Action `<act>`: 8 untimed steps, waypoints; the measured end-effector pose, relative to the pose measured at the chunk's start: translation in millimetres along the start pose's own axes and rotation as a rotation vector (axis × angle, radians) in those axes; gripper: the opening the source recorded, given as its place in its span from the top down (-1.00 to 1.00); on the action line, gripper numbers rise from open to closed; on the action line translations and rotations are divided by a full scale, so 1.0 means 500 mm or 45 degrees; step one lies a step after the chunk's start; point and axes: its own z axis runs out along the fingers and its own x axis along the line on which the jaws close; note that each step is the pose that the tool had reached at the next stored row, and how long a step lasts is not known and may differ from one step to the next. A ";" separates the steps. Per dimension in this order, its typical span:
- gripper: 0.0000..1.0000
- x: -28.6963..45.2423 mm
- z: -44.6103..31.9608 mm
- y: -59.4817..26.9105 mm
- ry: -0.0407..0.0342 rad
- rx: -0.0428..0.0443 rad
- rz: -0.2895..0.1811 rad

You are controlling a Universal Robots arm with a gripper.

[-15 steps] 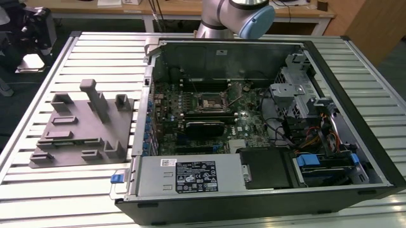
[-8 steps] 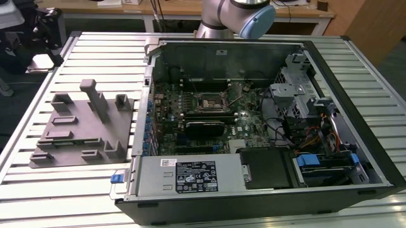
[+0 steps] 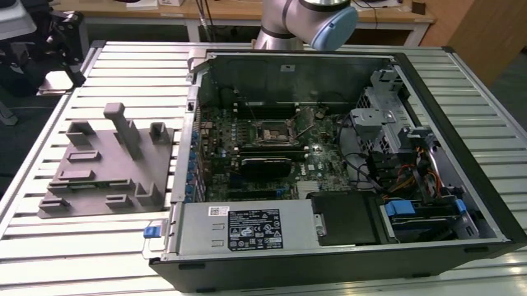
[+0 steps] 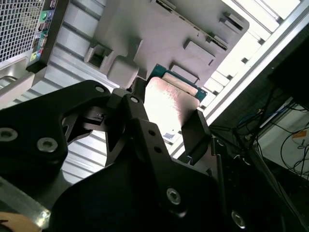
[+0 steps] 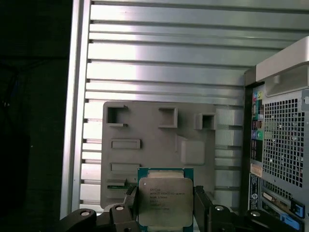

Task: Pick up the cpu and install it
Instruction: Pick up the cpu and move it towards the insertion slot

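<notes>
- Black angular gripper (image 5: 165,193), built of matte links studded with bright screw heads, lies nearest the lens in both wrist views. Its jaws are clenched on opposite edges of the cpu.
- Small thin square cpu (image 5: 165,203): a dull silvery-grey metal top with faint print and a green board rim. It is held between the two black fingers (image 5: 200,200) and is seen against the near edge of the fixture block.
- In the second wrist view the chip's other face appears pale and smooth, again with a green edge.
- Big grey plastic fixture block (image 3: 99,166): a flat matte slab with rectangular recesses, raised ledges and several upright posts. It lies on the table just beside the computer case, at the exterior view's left of it.
- Slatted aluminium table (image 3: 74,246): long ribbed silvery profiles with dark grooves between them.
- Open black computer case (image 3: 485,203), lying on its side, with bare grey sheet-metal inner walls. Its perforated rear panel with coloured ports shows beside the block in both wrist views.
- Green motherboard (image 3: 321,157) covers the case floor. The dark square metal-framed socket (image 3: 272,131) sits near its middle, well apart from the held chip.
- Grey boxed power supply (image 3: 247,228) with a printed label occupies the case's near side.
- Bundled wires (image 3: 394,180) and blue plastic clips (image 3: 405,208) crowd the exterior view's right part of the case.
- Silver-grey robot arm (image 3: 297,24) with a pale blue joint cap rises beyond the case's far wall.
</notes>
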 end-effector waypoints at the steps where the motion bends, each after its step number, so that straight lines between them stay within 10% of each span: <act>1: -0.08 -0.002 0.000 0.000 0.0001 0.000 0.000; 8: -0.08 -0.033 0.000 -0.001 0.0000 0.000 0.000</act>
